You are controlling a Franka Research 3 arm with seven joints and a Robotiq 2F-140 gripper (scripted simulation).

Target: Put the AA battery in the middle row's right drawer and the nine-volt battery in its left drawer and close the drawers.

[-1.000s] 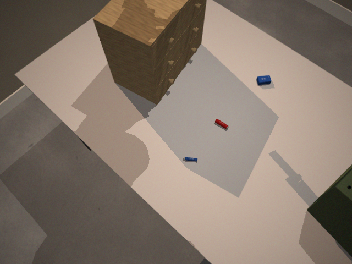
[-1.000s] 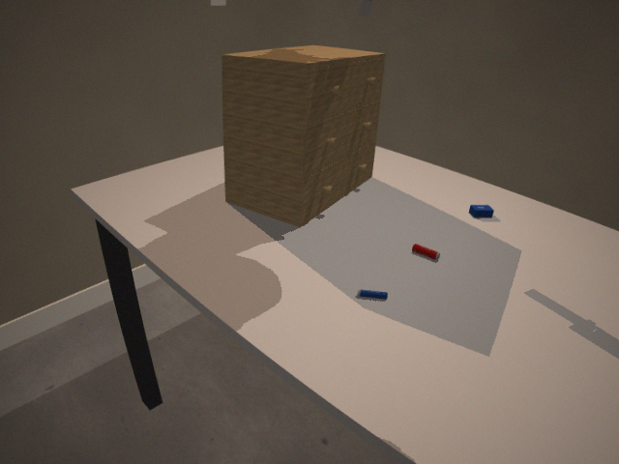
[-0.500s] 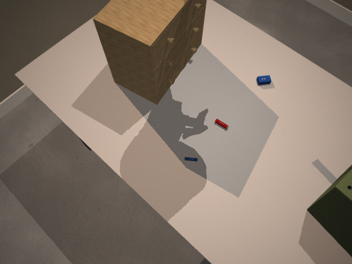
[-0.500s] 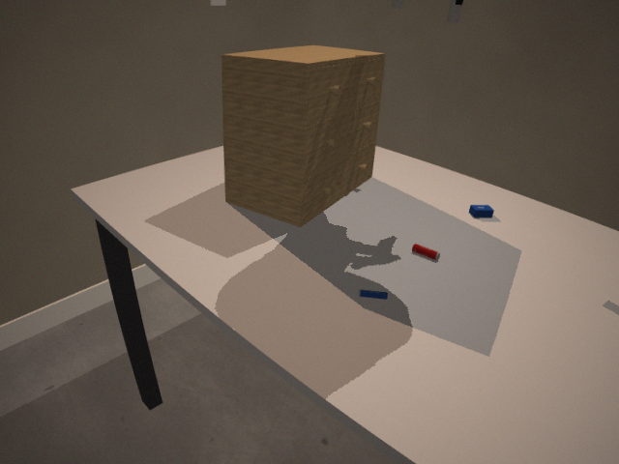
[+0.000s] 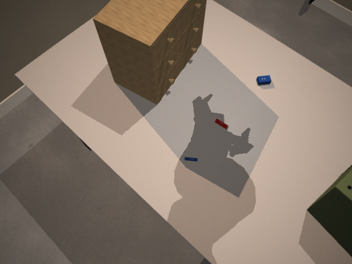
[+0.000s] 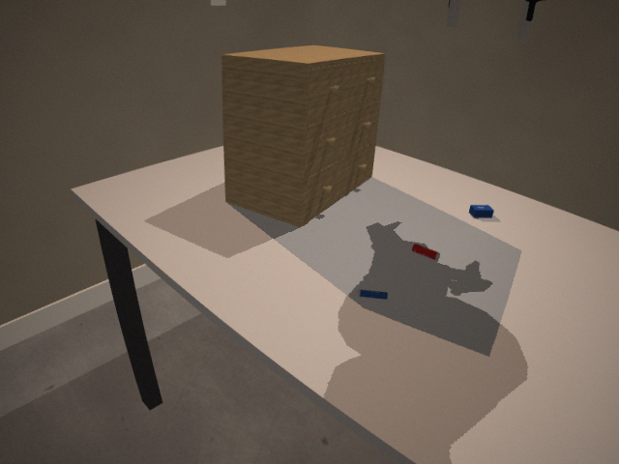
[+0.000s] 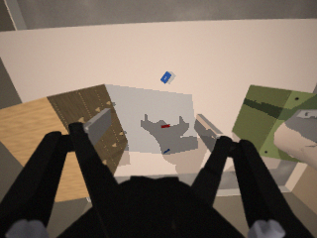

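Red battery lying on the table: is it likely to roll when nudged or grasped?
Probably. The red battery looks cylindrical and lies on its side on the flat table, so a sideways nudge may roll it. It looks rigid and small against the wide-open gripper, so closing across its round sides could squirt it out.
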